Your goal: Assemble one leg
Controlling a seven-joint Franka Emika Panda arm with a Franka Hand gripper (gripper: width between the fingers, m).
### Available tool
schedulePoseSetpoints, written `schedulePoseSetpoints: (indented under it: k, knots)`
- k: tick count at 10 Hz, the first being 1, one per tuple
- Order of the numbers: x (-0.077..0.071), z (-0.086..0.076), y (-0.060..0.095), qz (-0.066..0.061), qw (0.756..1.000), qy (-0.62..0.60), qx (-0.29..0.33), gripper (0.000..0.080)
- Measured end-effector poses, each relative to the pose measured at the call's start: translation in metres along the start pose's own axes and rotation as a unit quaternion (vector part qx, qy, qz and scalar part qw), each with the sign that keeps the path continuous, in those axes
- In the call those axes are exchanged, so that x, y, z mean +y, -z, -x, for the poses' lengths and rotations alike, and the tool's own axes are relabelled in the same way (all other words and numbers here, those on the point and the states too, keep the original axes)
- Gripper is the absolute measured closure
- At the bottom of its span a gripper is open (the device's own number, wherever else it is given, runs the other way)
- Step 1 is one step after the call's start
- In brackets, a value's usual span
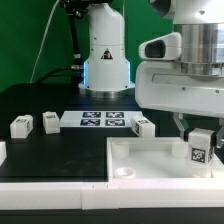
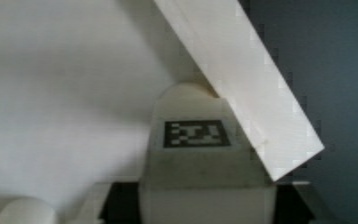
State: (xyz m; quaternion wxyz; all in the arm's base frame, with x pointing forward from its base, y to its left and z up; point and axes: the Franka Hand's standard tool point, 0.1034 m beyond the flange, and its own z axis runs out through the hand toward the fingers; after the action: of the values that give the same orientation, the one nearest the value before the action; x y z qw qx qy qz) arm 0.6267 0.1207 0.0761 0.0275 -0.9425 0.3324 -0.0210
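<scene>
The leg (image 1: 199,147) hangs gripped upright between the jaws, tag outward, over the tray (image 1: 160,165). Only the wrist view shows its lower end apparently touching the tray's raised rim (image 2: 247,85). Open tray floor lies beside it. The arm (image 1: 185,75) points straight down at the desk (image 1: 40,100).

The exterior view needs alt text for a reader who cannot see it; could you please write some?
The robot's hand holds a small white tagged leg over the large white tray at the exterior view's right. Three more legs and the marker board lie on the black table behind.
</scene>
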Motion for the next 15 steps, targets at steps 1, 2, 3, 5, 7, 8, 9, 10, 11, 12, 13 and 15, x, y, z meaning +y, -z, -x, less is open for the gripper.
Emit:
schedulePoseSetpoints:
  k: [1, 2, 3, 5, 7, 8, 9, 10, 11, 12, 13, 15]
  knots:
    - [-0.0008, 0.0017, 0.0, 0.004, 0.997, -0.081, 0.004, 0.0507]
    - [-0.001, 0.0023, 0.0001, 0.006, 0.99, -0.138, 0.007, 0.0507]
    - [-0.0006, 0.0019, 0.0001, 0.003, 0.983, -0.184, 0.004, 0.0507]
    - [0.0014, -0.0005, 0.0005, -0.006, 0.962, -0.274, -0.011, 0.0507]
    - [0.0011, 0.0, 0.0003, -0.007, 0.969, -0.246, -0.012, 0.0419]
    - [0.0009, 0.0002, 0.0002, -0.007, 0.969, -0.246, -0.012, 0.0223]
    - [0.0006, -0.0003, 0.0005, -0.008, 0.976, -0.217, -0.01, 0.0223]
    - [0.0002, -0.0002, 0.0007, -0.006, 0.993, -0.117, -0.007, 0.0167]
    - [-0.0014, 0.0004, 0.0013, -0.008, 0.998, -0.054, -0.006, 0.0167]
    - [-0.0038, 0.001, 0.0022, -0.01, 1.0, 0.008, -0.006, 0.0153]
    - [-0.0038, -0.0001, 0.0027, -0.011, 0.997, 0.081, -0.005, 0.0151]
    - [-0.0035, -0.0007, 0.0024, -0.01, 0.982, 0.191, -0.004, 0.0151]
